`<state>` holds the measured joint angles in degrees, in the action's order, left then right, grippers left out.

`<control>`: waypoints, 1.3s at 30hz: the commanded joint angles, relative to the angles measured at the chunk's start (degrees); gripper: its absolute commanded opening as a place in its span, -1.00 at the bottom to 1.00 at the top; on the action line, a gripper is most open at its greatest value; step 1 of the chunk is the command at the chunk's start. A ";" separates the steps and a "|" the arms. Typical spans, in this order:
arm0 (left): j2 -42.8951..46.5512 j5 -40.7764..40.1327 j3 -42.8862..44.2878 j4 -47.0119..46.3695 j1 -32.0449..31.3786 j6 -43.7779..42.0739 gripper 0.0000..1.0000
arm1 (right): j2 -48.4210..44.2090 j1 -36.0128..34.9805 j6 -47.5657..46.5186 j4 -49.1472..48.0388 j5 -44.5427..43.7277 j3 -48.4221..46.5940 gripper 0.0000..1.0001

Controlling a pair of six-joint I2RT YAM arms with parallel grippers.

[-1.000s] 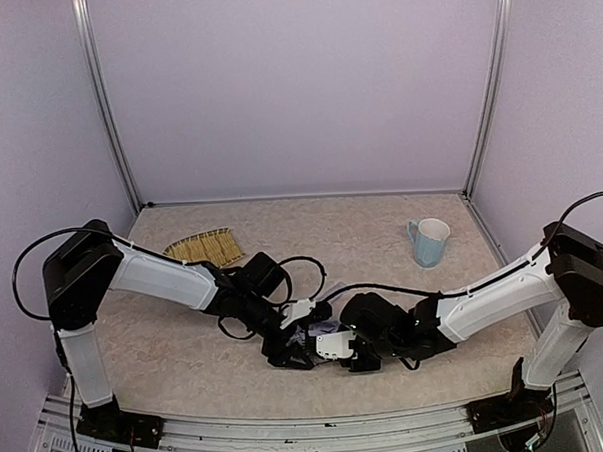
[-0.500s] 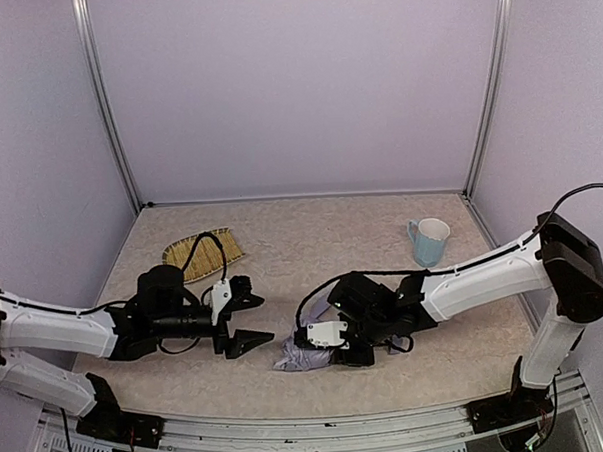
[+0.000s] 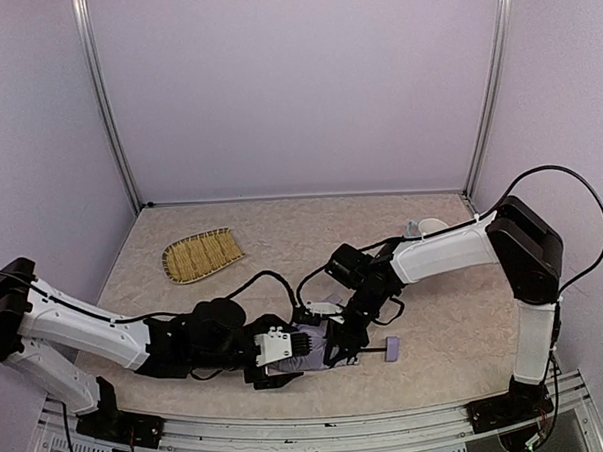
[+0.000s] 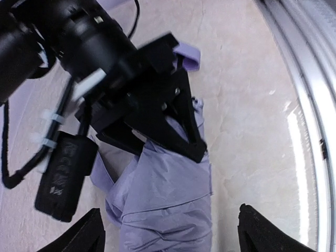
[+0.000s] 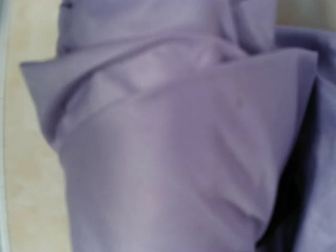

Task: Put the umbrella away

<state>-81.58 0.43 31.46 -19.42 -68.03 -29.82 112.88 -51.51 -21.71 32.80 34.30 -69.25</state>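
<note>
The umbrella (image 3: 305, 352) lies folded near the table's front middle, a bundle of pale lavender fabric. Its thin black shaft runs right to the lavender handle knob (image 3: 392, 350). My left gripper (image 3: 277, 355) is open, with its fingertips (image 4: 90, 232) on either side of the bundle (image 4: 168, 205) and a gap on each side. My right gripper (image 3: 336, 337) comes down from the right and looks shut on the fabric further along (image 4: 157, 113). The knob (image 4: 187, 54) shows beyond it. The right wrist view shows only lavender fabric (image 5: 157, 157); its fingers are hidden.
A woven straw tray (image 3: 203, 255) lies at the back left. A pale blue mug (image 3: 425, 226) stands at the back right, mostly hidden behind the right arm. The table's metal front rail (image 4: 310, 131) runs close beside the umbrella.
My left arm swung in from the left and its open jaws now straddle the umbrella. My right arm shifted its hold. The shaft and handle now stick out to the right.
</note>
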 commanded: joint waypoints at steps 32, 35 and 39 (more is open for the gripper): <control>-29.16 13.52 19.07 24.45 4.74 6.93 -0.31 | -24.46 7.38 6.15 -7.31 -8.70 14.01 0.49; -29.82 16.54 19.35 24.65 5.92 9.95 -0.32 | -32.45 6.88 6.75 -17.95 -10.02 20.79 0.48; -31.64 19.61 20.56 26.32 6.26 11.77 -0.33 | -39.62 1.73 3.26 -30.51 -14.92 30.94 0.49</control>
<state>-107.72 14.70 53.56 -6.15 -61.76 -22.09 78.28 -45.17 -16.36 17.23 25.08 -45.93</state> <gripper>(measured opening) 0.450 0.740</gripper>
